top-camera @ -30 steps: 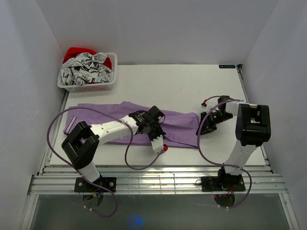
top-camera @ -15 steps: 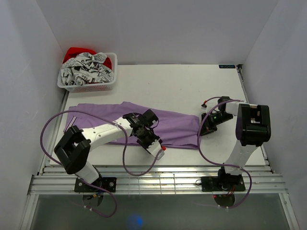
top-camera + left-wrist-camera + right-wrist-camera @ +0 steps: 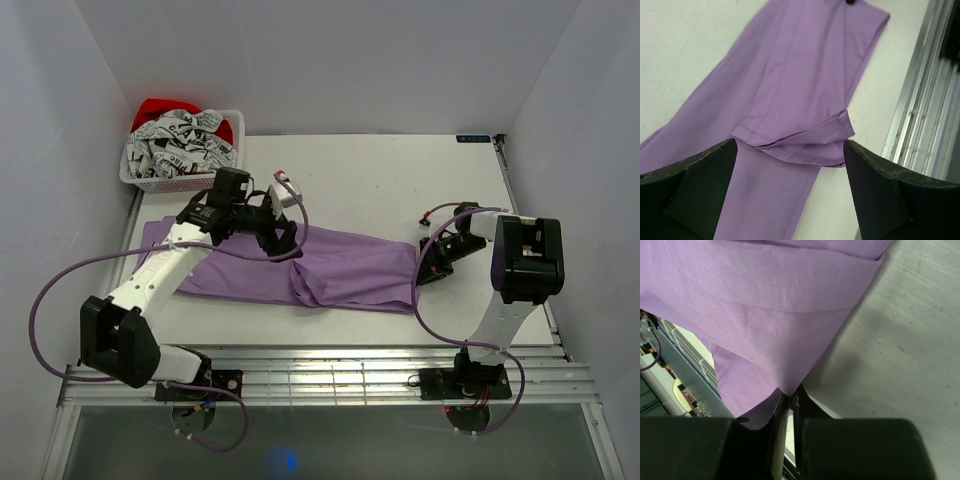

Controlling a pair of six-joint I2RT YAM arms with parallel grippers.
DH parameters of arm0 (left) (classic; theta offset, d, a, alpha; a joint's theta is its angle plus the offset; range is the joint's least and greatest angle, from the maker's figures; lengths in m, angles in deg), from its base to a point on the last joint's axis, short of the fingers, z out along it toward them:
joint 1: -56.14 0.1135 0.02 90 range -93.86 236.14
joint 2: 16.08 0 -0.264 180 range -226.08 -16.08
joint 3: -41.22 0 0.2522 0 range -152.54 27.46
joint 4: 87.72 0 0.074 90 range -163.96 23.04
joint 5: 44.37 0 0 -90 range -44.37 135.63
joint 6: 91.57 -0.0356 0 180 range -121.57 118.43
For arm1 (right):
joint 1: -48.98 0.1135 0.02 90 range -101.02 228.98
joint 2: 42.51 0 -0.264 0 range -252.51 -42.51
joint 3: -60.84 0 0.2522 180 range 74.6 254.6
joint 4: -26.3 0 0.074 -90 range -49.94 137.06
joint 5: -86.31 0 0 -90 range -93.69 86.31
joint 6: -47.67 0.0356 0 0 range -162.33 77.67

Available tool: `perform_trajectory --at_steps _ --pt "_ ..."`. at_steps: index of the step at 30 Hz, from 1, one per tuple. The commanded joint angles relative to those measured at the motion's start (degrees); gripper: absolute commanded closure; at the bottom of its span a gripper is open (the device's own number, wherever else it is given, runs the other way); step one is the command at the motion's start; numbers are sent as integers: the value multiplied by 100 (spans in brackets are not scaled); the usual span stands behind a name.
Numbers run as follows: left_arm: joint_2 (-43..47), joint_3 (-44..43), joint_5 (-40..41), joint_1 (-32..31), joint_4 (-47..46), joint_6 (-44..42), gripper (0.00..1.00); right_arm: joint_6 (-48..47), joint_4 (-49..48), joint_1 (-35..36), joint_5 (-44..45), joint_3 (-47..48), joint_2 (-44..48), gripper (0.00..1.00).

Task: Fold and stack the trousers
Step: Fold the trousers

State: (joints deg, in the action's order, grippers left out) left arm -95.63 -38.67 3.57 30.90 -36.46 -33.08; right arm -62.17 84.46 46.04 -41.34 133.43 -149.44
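- One pair of lilac-purple trousers is laid flat in a long band across a white table. The band is stretched from near the table's left edge to the right gripper.
- The band is set nearer the front of the table than the back, and its right end is slanted a little toward the front.
- A small flap of the cloth is turned over at the near edge, about midway along the band, and a stitched seam is seen beside it.
- The left gripper is held over the far edge of the trousers, left of the middle.
- In the left wrist view its fingers are seen spread wide apart, with nothing between them and the purple cloth lying below.
- The cloth is not touched by the left gripper.
- The right gripper is set low at the right end of the trousers. In the right wrist view its jaws are seen pressed together on a corner of the cloth, which is drawn to a point where it is pinched.
- A white basket is placed at the far left corner of the table, apart from the trousers. It is heaped with grey-and-white printed clothes and a red item.
- Metal rails are seen along the table's front edge.
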Motion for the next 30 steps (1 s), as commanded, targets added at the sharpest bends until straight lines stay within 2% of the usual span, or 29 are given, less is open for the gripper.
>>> perform_trajectory --at_steps 1,2,5,6,7,13,20,24,29,30 --pt "151 108 -171 343 -691 2664 2 -249 -28 -23 539 111 -144 88" --pt "11 161 -171 396 -682 3302 2 -232 -19 -31 539 129 -143 88" --pt "-157 503 -232 528 -848 4202 2 -214 24 -31 548 182 -126 88" --pt "-253 600 -23 528 -936 4962 2 -222 33 -31 557 199 -117 88" --pt "-332 671 222 528 -946 5309 2 -214 33 -31 548 208 -100 88" --pt "-702 768 813 590 -1007 6646 2 -179 16 -22 531 217 -55 88" --pt "-1071 1189 1174 590 -1261 7307 16 -143 -19 -22 495 208 -108 88" --pt "-1334 1348 1042 537 -1578 7563 20 -143 -19 -22 504 208 -108 88" --pt "-1651 1287 1262 502 -1640 7721 21 -161 -19 -22 522 190 -99 88" --pt "-1704 1243 1245 476 -1692 7721 23 -161 -19 -22 522 182 -99 88"
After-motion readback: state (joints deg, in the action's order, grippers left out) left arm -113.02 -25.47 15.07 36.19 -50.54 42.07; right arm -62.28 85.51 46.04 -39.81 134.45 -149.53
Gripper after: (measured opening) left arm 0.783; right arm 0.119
